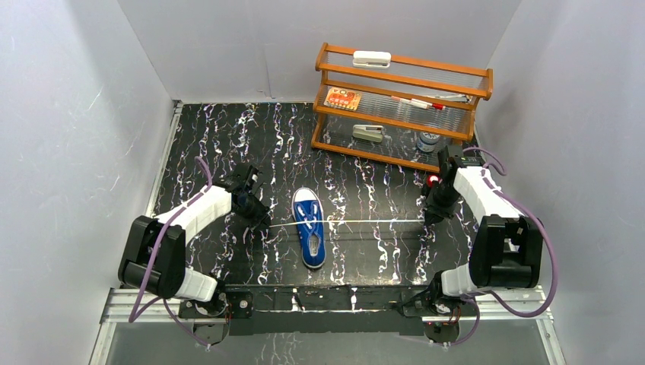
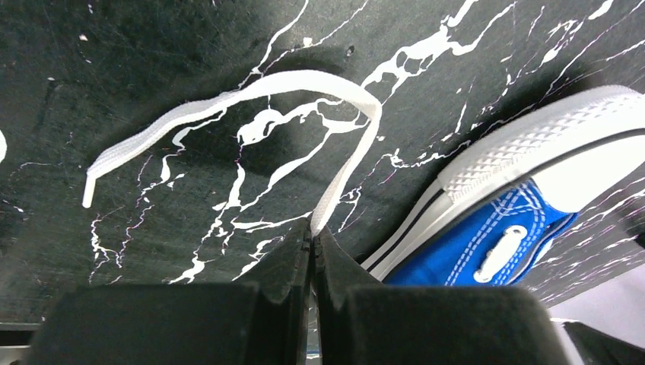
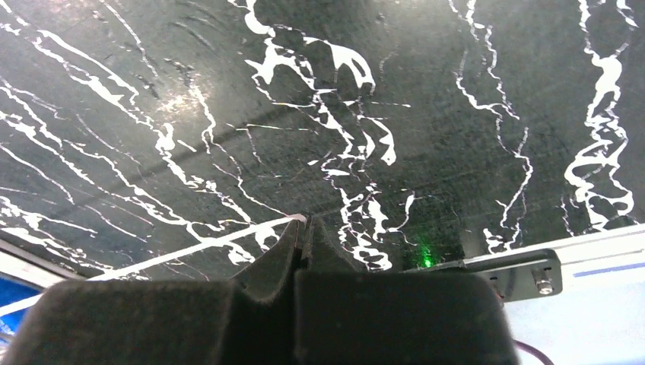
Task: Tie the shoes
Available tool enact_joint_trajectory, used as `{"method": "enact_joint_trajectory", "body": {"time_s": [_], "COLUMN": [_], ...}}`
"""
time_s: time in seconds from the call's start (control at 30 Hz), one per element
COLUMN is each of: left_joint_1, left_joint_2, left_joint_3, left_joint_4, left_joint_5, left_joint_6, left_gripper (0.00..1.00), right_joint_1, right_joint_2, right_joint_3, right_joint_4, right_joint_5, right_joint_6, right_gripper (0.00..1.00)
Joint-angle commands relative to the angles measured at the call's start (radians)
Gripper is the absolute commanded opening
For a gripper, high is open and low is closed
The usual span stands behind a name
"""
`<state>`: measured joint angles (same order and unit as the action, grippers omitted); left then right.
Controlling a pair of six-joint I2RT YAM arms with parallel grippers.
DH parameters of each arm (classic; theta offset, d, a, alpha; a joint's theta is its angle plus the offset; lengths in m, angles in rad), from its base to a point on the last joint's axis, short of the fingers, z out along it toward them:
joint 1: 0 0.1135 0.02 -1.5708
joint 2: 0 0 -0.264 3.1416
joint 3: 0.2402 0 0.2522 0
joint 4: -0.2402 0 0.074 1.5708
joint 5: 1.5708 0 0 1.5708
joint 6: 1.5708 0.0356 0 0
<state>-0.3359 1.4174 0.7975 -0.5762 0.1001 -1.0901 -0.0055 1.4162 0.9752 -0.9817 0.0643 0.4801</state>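
Left gripper (image 2: 312,234) is closed tight on one long white lace (image 2: 346,163); right gripper (image 3: 303,225) pinches the other lace (image 3: 190,249) near its tip. Both stretch taut sideways from the small blue canvas sneaker (image 1: 309,226), which lies mid-table between the arms. No bow shows, so I judge the loops and final knot remain.

We see a black table (image 1: 213,144) (veined in white) carrying the blue sneaker (image 1: 309,228) mid-table and a wooden rack (image 1: 395,114) at its far right — well apart
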Motion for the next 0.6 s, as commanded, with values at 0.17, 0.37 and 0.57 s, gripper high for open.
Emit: {"method": "enact_joint_trajectory", "body": {"time_s": [0.17,0.37,0.57], "left_joint_1": [0.005,-0.038,-0.043], "left_joint_2": [-0.06,-0.11,-0.106], "left_joint_3": [0.051,0.045,0.036], "left_joint_4": [0.026,0.074,0.08], "left_joint_5": [0.116,0.196,0.222], "left_joint_6": [0.224,0.299,0.299], "left_gripper": [0.0,0.0,0.05], "right_joint_1": [-0.012,0.043,0.06], "right_joint_2": [-0.072,-0.119,-0.132], "right_joint_3": [0.033,0.061,0.108], "right_joint_4": [0.086,0.118,0.085], "right_joint_5": [-0.154,-0.353,-0.36], "right_joint_6": [-0.167,-0.212,-0.22], "right_gripper": [0.0,0.0,0.0]}}
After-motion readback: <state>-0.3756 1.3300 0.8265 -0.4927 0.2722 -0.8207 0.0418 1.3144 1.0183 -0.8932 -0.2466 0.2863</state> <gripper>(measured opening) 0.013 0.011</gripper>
